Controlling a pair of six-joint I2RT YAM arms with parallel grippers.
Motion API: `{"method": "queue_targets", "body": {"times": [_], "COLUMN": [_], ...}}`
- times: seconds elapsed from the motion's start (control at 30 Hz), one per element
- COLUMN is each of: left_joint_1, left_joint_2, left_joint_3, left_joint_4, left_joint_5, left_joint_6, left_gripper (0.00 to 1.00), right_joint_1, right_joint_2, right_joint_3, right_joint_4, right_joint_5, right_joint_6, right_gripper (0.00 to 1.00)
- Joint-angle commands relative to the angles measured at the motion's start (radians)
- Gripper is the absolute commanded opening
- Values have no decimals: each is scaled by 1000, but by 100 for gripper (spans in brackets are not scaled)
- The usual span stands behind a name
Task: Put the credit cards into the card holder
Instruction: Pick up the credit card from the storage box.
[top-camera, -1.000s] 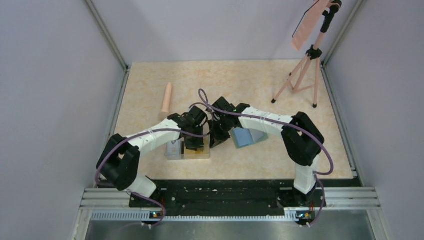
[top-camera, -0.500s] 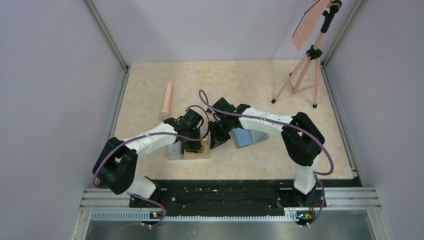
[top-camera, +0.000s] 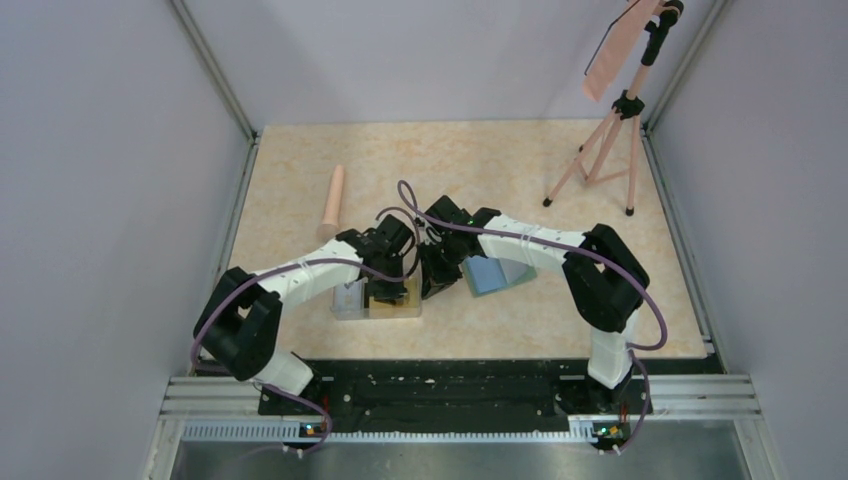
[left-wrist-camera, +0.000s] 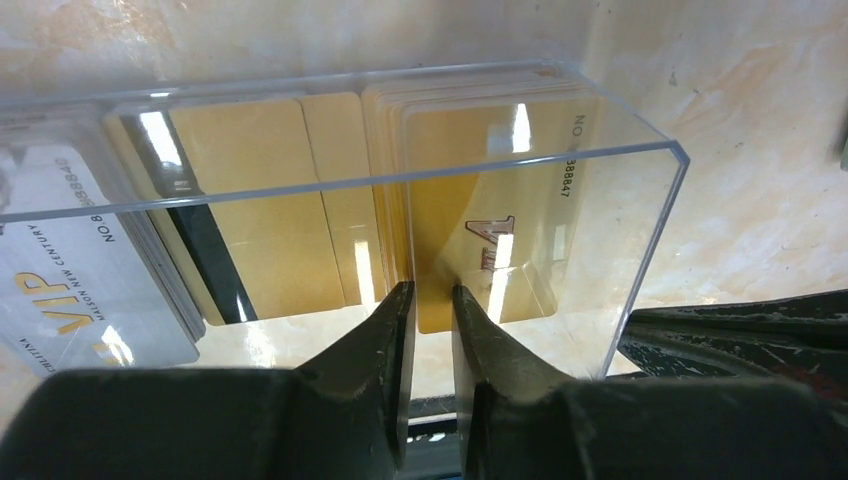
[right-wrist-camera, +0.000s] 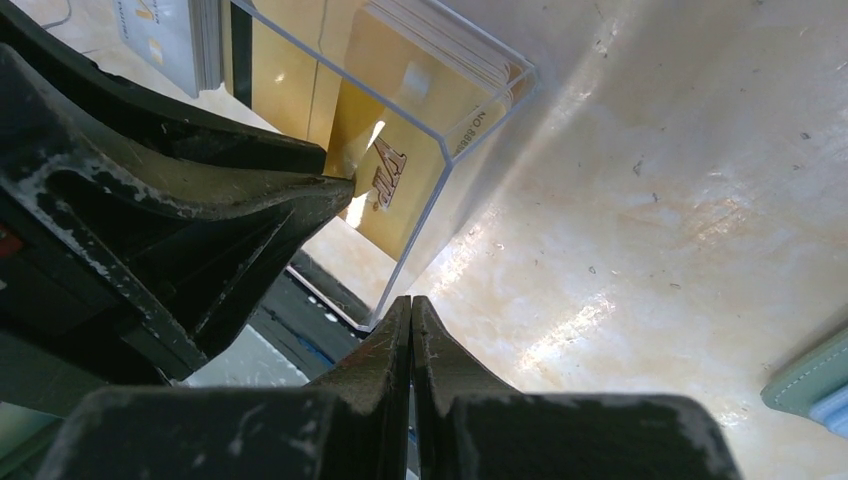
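A clear plastic box (top-camera: 350, 303) holds yellow-orange credit cards and a whitish VIP card (left-wrist-camera: 70, 290). My left gripper (left-wrist-camera: 432, 292) reaches into the box's right end. Its jaws stand a narrow gap apart, around the lower corner of the front gold card (left-wrist-camera: 470, 200), which leans out from the stack. The right wrist view shows the same card (right-wrist-camera: 395, 190) at those fingertips. My right gripper (right-wrist-camera: 411, 300) is shut and empty, its tips down beside the box's corner (right-wrist-camera: 470, 150). The green card holder (top-camera: 490, 272) lies open to the right, with a pale blue page showing. Its edge also shows in the right wrist view (right-wrist-camera: 810, 385).
A pink cylinder (top-camera: 332, 200) lies on the table at the back left. A pink tripod (top-camera: 610, 140) stands at the back right. The black mounting rail (top-camera: 450, 385) runs along the near edge. Grey walls close in both sides.
My left arm dipped slightly toward the box's near left and came back over the box's right end. The right arm and the card holder have not moved.
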Motion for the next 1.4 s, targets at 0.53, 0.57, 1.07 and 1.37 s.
{"method": "queue_targets", "body": {"times": [0.53, 0.57, 1.07, 1.37], "left_joint_1": [-50, -49, -25, -12], "left_joint_2": [-36, -52, -162, -238], "left_joint_3": [78, 74, -90, -115], "left_joint_4": [-29, -22, 189, 231], "left_joint_5": [-56, -53, 78, 91], "left_joint_6": [2, -1, -97, -110], "left_gripper": [2, 2, 14, 16], "right_joint_1": [5, 4, 4, 4], "right_joint_2": [-50, -50, -61, -70], "right_joint_3": [4, 4, -4, -8], "right_joint_4": [22, 23, 22, 22], "right_joint_5": [-18, -19, -15, -12], "right_joint_6": [-10, -9, -8, -7], "right_gripper": [0, 0, 0, 0]}}
